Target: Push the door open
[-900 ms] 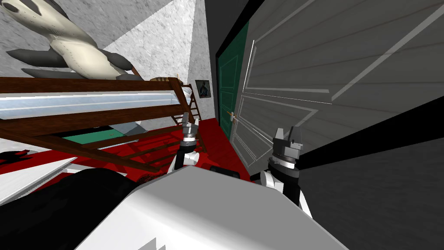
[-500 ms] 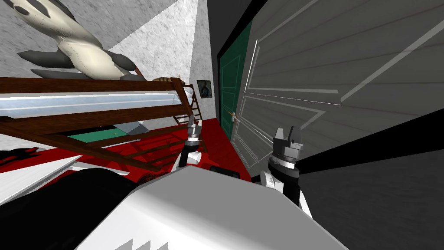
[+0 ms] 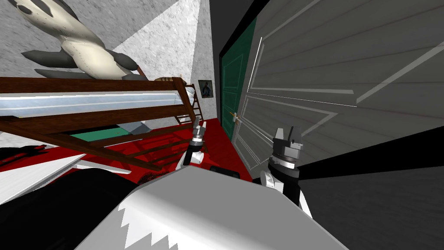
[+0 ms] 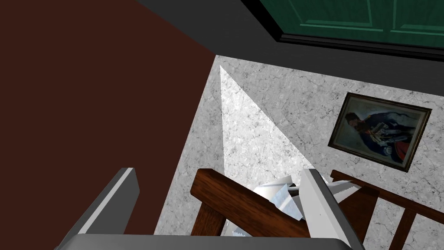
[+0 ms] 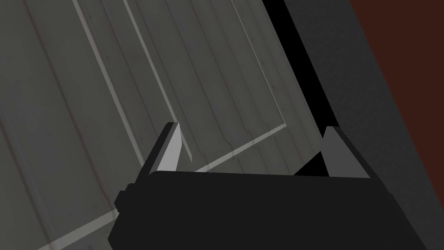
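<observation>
A grey panelled door [image 3: 329,74] fills the right side of the head view and stands at a slant, its free edge [image 3: 253,69] away from me. Its small lever handle [image 3: 234,116] sits low on that edge. My right gripper [image 3: 288,131] is raised just in front of the door's lower panels. In the right wrist view the right gripper [image 5: 253,149] is open and points at the door's face [image 5: 130,87], close to a raised moulding, with nothing between the fingers. My left gripper [image 3: 198,125] is held up left of the door and is open [image 4: 217,195].
A dark green door [image 3: 232,82] in a black frame lies beyond the grey one. A wooden bunk bed [image 3: 108,113] with a ladder stands to my left, a plush toy [image 3: 82,43] on top. The floor [image 3: 219,143] between bed and door is red. A black strip [image 3: 368,156] crosses below the door.
My left gripper has swung to the right, toward the door. The whole head picture has shifted a little rightward, so I have moved. The right gripper holds its place.
</observation>
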`<state>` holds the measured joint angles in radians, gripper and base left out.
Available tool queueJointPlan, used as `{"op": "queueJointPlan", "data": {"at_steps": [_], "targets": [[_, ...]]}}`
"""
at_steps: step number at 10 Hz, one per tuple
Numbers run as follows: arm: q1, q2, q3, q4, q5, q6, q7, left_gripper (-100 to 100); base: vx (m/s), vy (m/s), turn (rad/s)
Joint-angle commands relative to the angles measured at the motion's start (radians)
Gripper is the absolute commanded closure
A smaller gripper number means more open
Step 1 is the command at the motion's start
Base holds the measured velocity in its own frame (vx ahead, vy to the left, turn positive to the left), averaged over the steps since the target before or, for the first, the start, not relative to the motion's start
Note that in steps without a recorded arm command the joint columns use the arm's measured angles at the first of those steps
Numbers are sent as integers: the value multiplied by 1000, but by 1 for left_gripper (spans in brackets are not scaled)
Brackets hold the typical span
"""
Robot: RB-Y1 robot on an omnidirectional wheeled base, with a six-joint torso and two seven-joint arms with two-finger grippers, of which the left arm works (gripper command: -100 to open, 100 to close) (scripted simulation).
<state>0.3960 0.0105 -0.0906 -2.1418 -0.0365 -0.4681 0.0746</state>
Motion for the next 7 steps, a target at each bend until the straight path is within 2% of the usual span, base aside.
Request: {"op": "queueJointPlan", "data": {"at_steps": [1, 7], "targets": [[-17, 10, -16, 34, -5, -5, 21, -100, 31, 32, 37], [-67, 35, -59, 140, -18, -28, 74, -100, 27, 28, 29]]}}
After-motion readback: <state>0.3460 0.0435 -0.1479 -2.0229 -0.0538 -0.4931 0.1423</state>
